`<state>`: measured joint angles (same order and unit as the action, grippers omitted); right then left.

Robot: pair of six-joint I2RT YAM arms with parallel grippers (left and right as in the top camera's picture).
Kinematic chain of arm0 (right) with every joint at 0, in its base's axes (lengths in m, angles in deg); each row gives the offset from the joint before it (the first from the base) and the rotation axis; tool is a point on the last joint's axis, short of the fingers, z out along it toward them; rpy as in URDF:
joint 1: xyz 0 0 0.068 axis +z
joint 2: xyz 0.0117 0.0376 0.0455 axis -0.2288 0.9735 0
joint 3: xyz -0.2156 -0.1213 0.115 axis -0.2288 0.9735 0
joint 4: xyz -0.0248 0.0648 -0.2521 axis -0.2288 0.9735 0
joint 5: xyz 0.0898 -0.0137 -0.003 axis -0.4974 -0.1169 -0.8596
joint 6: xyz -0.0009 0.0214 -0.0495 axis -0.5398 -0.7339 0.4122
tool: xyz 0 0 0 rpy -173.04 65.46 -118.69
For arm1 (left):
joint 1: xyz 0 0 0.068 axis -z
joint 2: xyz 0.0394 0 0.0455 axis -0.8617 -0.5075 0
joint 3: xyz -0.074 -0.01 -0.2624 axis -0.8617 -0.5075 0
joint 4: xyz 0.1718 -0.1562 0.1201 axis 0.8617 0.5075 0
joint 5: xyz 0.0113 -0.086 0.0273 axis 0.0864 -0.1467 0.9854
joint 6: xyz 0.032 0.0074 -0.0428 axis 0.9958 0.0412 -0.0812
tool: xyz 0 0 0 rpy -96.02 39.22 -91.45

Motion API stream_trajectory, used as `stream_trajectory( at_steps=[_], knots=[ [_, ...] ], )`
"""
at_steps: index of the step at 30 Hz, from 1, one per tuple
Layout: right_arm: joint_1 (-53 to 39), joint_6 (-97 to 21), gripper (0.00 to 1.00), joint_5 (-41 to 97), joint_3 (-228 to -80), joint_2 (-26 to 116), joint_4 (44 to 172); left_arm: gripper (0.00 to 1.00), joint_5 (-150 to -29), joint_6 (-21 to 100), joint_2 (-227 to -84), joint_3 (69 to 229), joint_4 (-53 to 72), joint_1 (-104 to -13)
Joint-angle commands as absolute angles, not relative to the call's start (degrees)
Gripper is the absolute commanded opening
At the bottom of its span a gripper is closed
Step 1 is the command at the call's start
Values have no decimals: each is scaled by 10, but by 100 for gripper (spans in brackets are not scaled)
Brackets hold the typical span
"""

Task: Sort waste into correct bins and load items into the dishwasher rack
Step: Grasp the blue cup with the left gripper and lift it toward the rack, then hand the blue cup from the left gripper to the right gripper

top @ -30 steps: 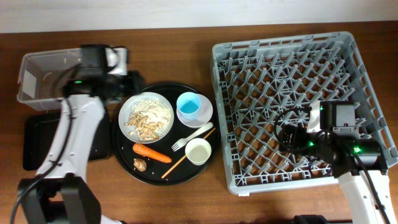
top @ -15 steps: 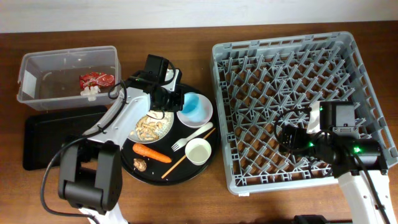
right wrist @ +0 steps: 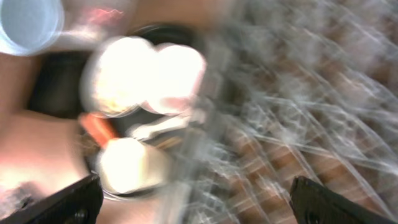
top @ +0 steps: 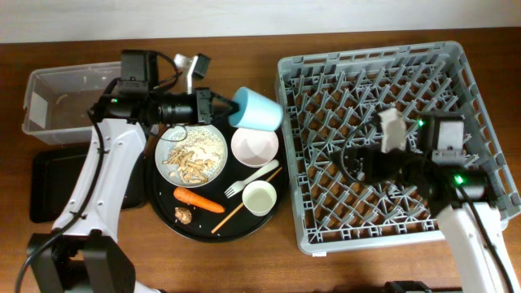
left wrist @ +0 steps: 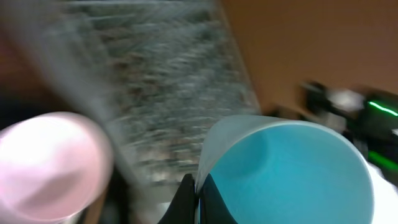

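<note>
Left gripper pinches cup by its rim; cup tipped sideways, aloft by bowl. Rack lies directly to its right, near. Right gripper spread, empty, over rack; left arm nearer

The left arm shows long white links between chunky black joint housings, with a thin black cable looping off its boxy black wrist. The left gripper is black throughout. The right arm has the same white shell and black motor blocks, with a green light glowing. Its fingers are dark, blurred wedges.
</note>
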<state>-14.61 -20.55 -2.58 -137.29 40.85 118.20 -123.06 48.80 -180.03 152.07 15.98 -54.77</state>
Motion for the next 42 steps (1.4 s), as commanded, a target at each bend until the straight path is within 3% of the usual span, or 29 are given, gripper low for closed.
stream_trajectory(
  at_steps=[1,2,6,20,22,28,29,30,31,33,38,40,42],
  knots=[
    [-143,-117,99,-351,-1383,455,1130,0,-1398,499,-1803,1523,145,-518],
    [-143,-118,99,-433,-1383,470,1094,0,-1398,499,-1803,1523,145,-507],
    [-143,-118,99,-517,-1383,488,1034,0,-1393,499,-1803,1523,146,-488],
    [-143,-125,100,-442,-1383,488,1034,0,-1320,455,-1803,1523,129,-419],
    [-142,-125,95,-442,-1383,488,1037,0,-1319,429,-1803,1523,103,-419],
    [-142,-125,95,-442,-1383,488,1027,0,-1317,393,-1803,1523,91,-392],
    [-142,-125,93,-443,-1383,488,1028,0,-1309,393,-1803,1523,91,-391],
    [-142,-125,79,-444,-1383,488,1028,0,-1292,389,-1803,1523,91,-391],
    [-142,-125,73,-444,-1383,488,1028,0,-1292,389,-1803,1523,91,-391],
    [-142,-125,66,-443,-1383,488,1028,0,-1292,389,-1803,1523,91,-391],
    [-142,-125,61,-443,-1383,488,1028,1,-1291,389,-1803,1523,91,-391],
    [-142,-125,59,-443,-1383,488,1028,17,-1291,389,-1803,1523,91,-391],
    [-142,-134,57,-441,-1383,488,1028,26,-1267,389,-1803,1523,94,-391]
  ],
)
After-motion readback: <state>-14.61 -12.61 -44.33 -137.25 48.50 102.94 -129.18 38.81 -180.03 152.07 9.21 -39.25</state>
